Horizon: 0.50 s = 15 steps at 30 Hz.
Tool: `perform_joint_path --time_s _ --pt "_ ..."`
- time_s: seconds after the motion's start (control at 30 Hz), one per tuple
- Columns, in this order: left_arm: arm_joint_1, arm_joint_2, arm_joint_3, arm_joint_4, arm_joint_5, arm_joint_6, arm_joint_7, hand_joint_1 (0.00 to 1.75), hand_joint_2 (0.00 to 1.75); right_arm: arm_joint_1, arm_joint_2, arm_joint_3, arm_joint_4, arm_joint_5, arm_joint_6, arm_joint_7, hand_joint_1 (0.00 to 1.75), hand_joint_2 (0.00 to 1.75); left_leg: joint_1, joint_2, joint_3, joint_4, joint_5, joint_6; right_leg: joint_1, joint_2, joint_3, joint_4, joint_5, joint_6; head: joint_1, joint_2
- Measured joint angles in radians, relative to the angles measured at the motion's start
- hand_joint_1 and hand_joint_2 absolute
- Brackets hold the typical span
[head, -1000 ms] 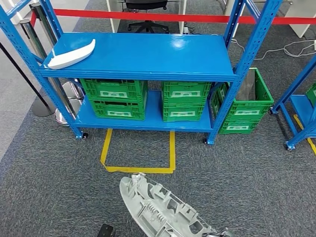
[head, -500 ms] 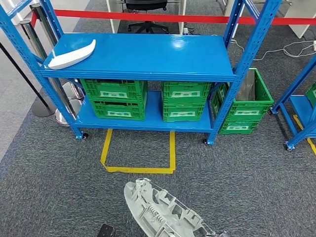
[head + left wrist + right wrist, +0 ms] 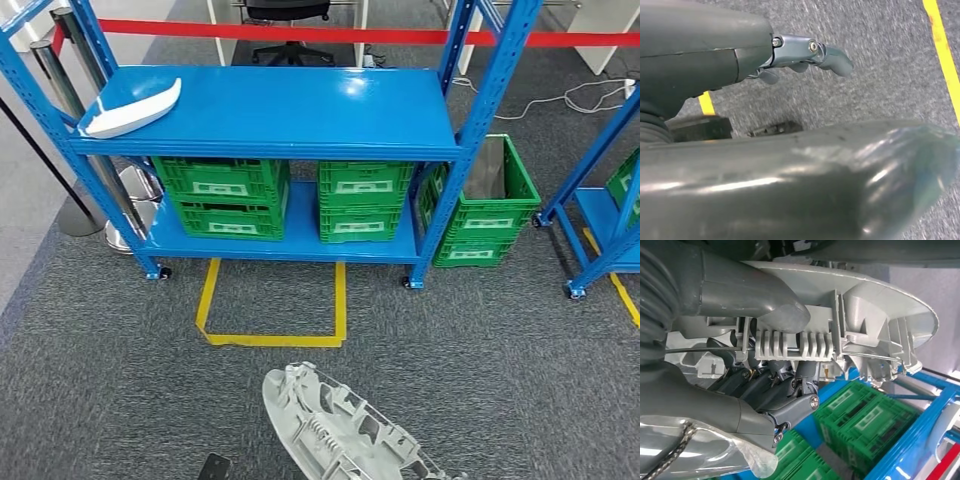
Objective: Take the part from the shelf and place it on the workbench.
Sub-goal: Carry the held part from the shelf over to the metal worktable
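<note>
We show the grey part [image 3: 343,430], a long ribbed plastic moulding, low in the centre of the head view, over grey carpet and in front of the yellow floor marking [image 3: 272,310]. The right hand [image 3: 764,365] grips it: in the right wrist view the thick thumb lies across the ribbed face and the darker fingers [image 3: 753,385] curl beneath it.

The part is already off the blue shelf [image 3: 264,110], which runs across the upper half of the head view; we judge that the carry to the workbench, which we do not see here, is the step in hand.

Risks, in our judgement:
- The hold appears to sit at one end, with most of the moulding reaching out unsupported; a jolt in walking could let it pivot or slip from the fingers.
- The free end could strike a shelf upright as the body turns.

A white part [image 3: 128,108] rests at the upper left of the head view, on the shelf's top deck. Green crates [image 3: 287,195] stand on the lower deck.

The left hand [image 3: 802,55] hangs over the carpet with fingers extended and apart, holding nothing.
</note>
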Motion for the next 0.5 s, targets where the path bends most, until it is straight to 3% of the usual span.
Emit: perform_joint_path --time_s 0.03,0.1,0.17,0.2,0.27,0.3,0.33,0.37,0.4,0.5 --pt "0.0 0.001 0.001 0.0 0.0 0.001 0.0 0.0 0.0 0.001 -0.003 0.001 -0.001 0.002 -0.003 0.003 1.75 1.75 0.001 0.002 0.002 0.002 -0.005 -0.011 0.002 -0.002 0.01 -0.018 -0.002 -0.009 0.001 0.0" --pt "0.001 0.0 0.002 0.0 0.0 0.002 -0.001 0.0 0.0 0.007 -0.008 0.001 -0.008 0.004 -0.011 0.007 1.75 1.75 0.004 0.006 0.01 -0.007 -0.009 -0.026 0.009 0.006 0.005 -0.014 0.0 -0.038 0.0 0.0" --pt "0.001 0.0 0.004 0.0 0.0 0.003 -0.001 0.0 0.0 0.015 -0.013 0.001 -0.016 0.006 -0.019 0.009 1.75 1.75 0.008 0.004 0.007 0.011 -0.031 -0.035 0.01 0.014 -0.003 -0.016 0.013 -0.06 -0.001 0.0" --pt "0.002 0.0 0.004 0.0 0.0 0.004 -0.002 0.0 0.0 0.017 -0.015 0.001 -0.019 0.007 -0.022 0.01 1.75 1.75 0.007 -0.001 -0.006 0.05 -0.065 -0.035 0.01 0.017 -0.008 -0.017 0.021 -0.069 -0.003 0.0" --pt "0.003 0.0 0.006 0.0 -0.001 0.004 -0.002 0.0 0.0 0.019 -0.018 0.002 -0.023 0.01 -0.026 0.014 1.75 1.75 0.002 -0.013 -0.05 0.182 -0.161 -0.03 0.015 0.024 -0.019 -0.017 0.033 -0.079 -0.007 0.0" --pt "0.003 0.0 0.007 0.0 -0.003 0.005 -0.002 0.0 0.0 0.019 -0.019 0.002 -0.024 0.013 -0.027 0.018 1.75 1.75 -0.002 -0.016 -0.07 0.246 -0.198 -0.026 0.019 0.027 -0.026 -0.017 0.038 -0.082 -0.008 0.0" --pt "0.003 0.001 0.007 0.0 -0.006 0.005 -0.003 0.0 0.0 0.02 -0.019 0.003 -0.024 0.015 -0.029 0.02 1.75 1.75 -0.006 -0.018 -0.077 0.284 -0.215 -0.021 0.023 0.031 -0.031 -0.016 0.042 -0.083 -0.008 0.0" --pt "0.004 0.001 0.007 0.0 -0.009 0.005 -0.004 0.0 0.0 0.019 -0.019 0.005 -0.024 0.016 -0.031 0.022 1.75 1.75 -0.01 -0.019 -0.068 0.286 -0.213 -0.015 0.027 0.036 -0.035 -0.015 0.046 -0.083 -0.008 0.0" --pt "0.004 0.001 0.008 0.0 -0.012 0.005 -0.006 0.0 0.0 0.019 -0.02 0.006 -0.024 0.017 -0.032 0.023 1.75 1.75 -0.014 -0.021 -0.04 0.246 -0.192 -0.008 0.03 0.04 -0.038 -0.013 0.051 -0.083 -0.008 0.0" --pt "0.003 0.001 0.009 0.0 -0.018 0.006 -0.011 0.0 0.0 0.017 -0.023 0.01 -0.024 0.018 -0.036 0.025 1.75 1.75 -0.027 -0.036 0.067 0.049 -0.108 0.016 0.037 0.051 -0.05 -0.004 0.062 -0.074 -0.008 0.0"
